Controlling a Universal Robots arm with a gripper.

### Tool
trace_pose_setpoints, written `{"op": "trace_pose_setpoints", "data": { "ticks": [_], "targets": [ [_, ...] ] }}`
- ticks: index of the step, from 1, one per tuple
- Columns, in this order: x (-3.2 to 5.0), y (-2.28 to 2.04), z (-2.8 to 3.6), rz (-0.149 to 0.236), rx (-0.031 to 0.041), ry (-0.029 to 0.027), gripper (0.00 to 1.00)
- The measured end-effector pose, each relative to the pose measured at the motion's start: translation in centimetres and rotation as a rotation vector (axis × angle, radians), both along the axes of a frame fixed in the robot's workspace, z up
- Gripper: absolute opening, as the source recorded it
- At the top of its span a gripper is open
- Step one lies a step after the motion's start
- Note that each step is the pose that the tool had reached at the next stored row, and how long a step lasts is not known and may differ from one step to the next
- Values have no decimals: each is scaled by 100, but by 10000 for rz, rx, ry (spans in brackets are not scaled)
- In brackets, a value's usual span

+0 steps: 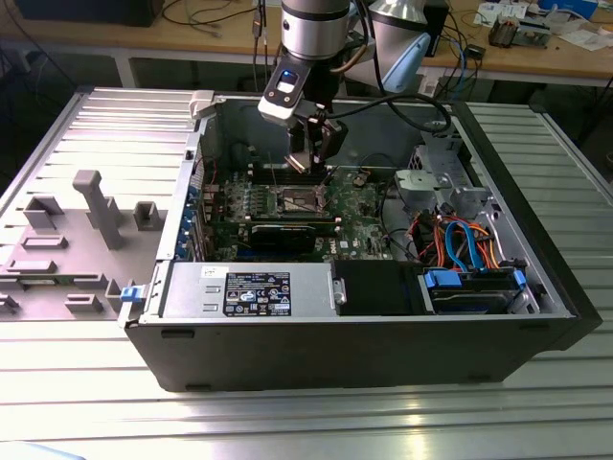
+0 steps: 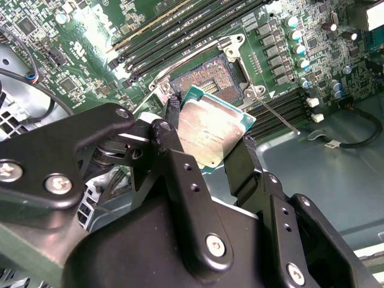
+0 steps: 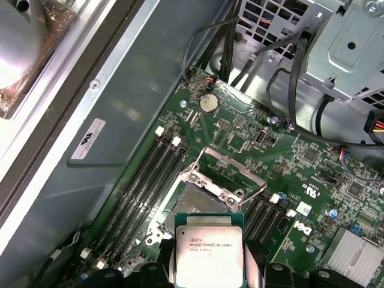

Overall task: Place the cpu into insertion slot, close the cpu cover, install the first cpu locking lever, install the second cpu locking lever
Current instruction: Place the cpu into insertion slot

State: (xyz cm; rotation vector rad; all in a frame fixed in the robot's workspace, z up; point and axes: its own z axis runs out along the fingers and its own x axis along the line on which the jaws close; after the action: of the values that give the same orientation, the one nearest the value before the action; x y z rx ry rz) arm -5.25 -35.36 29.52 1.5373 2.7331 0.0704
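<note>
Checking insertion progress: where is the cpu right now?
In the second wrist view, the cpu is clamped in the gripper, held over the open insertion slot, not yet seated.

Ribbed metal worktop [image 1: 536,402] stretches out below the tool [image 1: 311,165], light glaring off it. Behind the tool, a wooden bench [image 1: 144,40] strewn with cables [image 1: 192,14].

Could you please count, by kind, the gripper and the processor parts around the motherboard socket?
gripper: 1
chip, held by the gripper: 1
socket: 1
cover frame, raised open: 1
Total: 4
</note>
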Motion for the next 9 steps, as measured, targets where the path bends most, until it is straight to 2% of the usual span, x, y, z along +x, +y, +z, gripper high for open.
{"op": "trace_pose_setpoints", "data": {
  "ticks": [9],
  "targets": [
    [0,0,0,-48,0,0,55]
  ]
}}
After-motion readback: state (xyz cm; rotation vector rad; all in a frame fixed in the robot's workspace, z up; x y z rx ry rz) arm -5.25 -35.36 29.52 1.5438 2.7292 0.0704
